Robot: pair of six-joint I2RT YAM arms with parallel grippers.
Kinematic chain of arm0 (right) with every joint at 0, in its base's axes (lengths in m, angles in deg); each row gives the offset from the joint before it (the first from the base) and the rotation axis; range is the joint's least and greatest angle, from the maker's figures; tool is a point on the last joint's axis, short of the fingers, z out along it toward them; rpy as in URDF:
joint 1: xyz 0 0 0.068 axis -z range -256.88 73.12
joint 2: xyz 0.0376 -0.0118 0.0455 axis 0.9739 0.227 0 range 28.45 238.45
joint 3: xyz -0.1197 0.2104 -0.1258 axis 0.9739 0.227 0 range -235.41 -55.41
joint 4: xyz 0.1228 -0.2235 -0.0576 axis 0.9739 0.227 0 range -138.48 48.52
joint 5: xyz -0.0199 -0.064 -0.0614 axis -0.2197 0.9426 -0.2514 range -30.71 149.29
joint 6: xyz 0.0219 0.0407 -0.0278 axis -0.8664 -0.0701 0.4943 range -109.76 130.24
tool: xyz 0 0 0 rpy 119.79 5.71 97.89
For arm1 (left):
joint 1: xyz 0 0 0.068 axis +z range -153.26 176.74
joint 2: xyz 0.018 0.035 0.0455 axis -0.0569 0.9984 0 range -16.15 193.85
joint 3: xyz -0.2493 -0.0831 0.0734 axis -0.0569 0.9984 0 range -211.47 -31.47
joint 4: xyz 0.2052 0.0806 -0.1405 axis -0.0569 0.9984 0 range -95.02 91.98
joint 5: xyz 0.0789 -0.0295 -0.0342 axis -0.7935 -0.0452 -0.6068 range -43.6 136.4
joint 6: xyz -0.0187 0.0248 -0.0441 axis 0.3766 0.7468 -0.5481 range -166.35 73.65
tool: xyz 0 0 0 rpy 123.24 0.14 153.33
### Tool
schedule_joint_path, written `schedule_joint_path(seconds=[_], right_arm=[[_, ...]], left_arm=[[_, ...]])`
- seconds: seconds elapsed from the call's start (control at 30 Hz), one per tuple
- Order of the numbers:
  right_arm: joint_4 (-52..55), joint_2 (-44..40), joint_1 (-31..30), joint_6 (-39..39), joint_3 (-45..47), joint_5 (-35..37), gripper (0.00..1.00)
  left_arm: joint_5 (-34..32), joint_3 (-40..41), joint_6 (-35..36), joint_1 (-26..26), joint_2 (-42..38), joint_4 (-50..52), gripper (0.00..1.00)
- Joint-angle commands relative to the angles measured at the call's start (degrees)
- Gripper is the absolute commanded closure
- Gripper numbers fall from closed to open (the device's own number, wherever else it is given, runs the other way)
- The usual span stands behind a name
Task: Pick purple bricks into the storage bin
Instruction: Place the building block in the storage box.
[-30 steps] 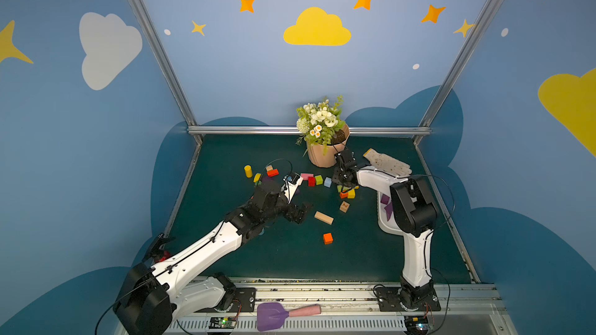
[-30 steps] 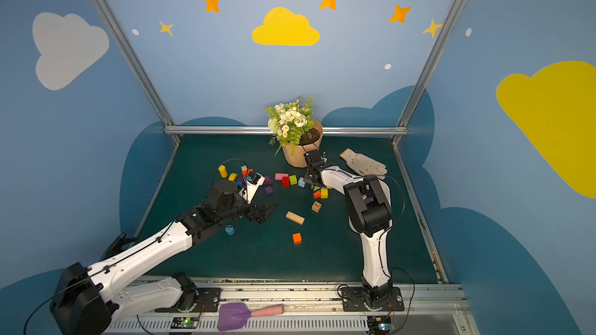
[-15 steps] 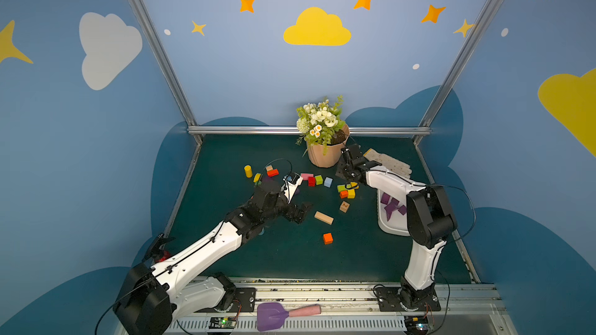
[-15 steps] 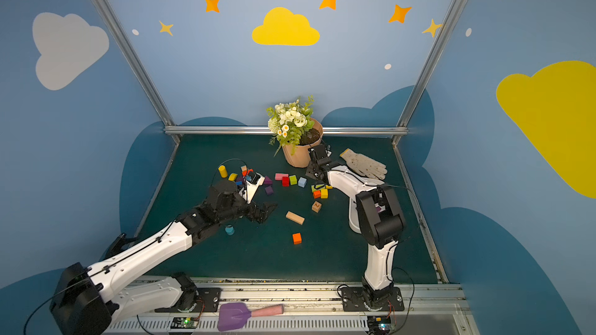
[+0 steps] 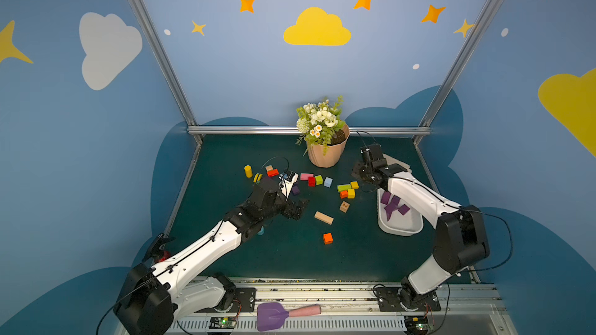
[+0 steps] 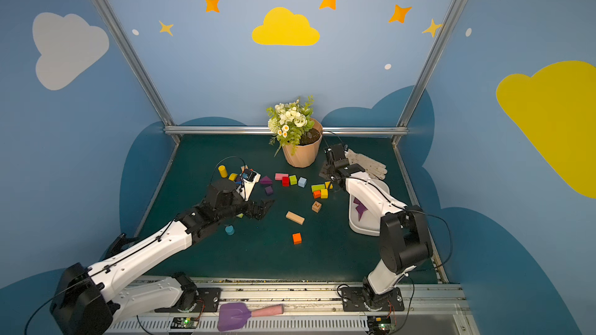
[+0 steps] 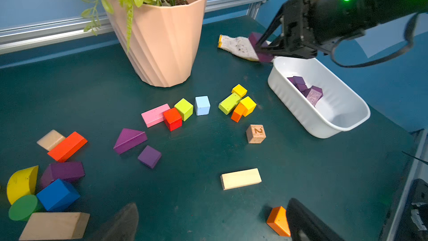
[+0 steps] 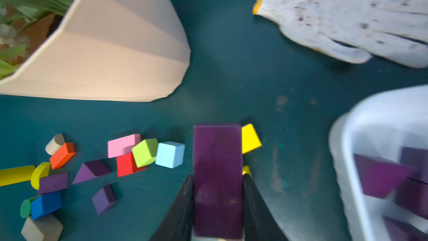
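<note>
My right gripper (image 8: 217, 176) is shut on a dark purple oblong brick (image 8: 217, 149). It holds the brick above the mat beside the far end of the white storage bin (image 7: 324, 130), near the glove. Several purple bricks (image 5: 392, 207) lie in the bin. On the mat lie a purple wedge (image 7: 129, 140), a purple cube (image 7: 149, 156) and a purple oblong (image 7: 66, 171). My left gripper (image 5: 296, 209) is open and holds nothing. It hovers low over the mat's middle, on the near side of the wedge and cube.
A peach flowerpot (image 5: 325, 154) stands at the back, with a white glove (image 6: 367, 165) to its right. Mixed coloured blocks are scattered across the mat, with a wooden oblong (image 5: 323, 217) and an orange block (image 5: 327, 238) nearer the front. A purple spade (image 5: 274, 315) lies on the front rail.
My right arm has carried the purple oblong rightward from over the coloured blocks toward the bin, and its elbow has swung right, uncovering the bin. The left arm has shifted slightly to the left.
</note>
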Motion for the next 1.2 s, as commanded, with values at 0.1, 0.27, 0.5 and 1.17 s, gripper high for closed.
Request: schedule_joint_path(seconds=[0.1,0.27,0.5,1.17], right_arm=[[5.2,-7.1,2.4,1.2,4.2,-0.8,0.74],[7.8,-11.6,3.9,1.4,7.3,-0.6,0.74],[10.5,-17.0,6.7,1.2,11.5,0.5,0.74],[11.4,-19.5,21.2,1.1,18.8,-5.6,0.73]], left_arm=[[-3.2,-2.9,-1.8,1.7,1.1,2.1,0.00],[-5.6,-3.8,-3.2,3.4,1.7,3.5,0.00],[-8.7,-4.7,-5.1,6.3,2.5,5.0,0.00],[-11.4,-8.1,-11.3,13.5,5.4,9.3,0.00]])
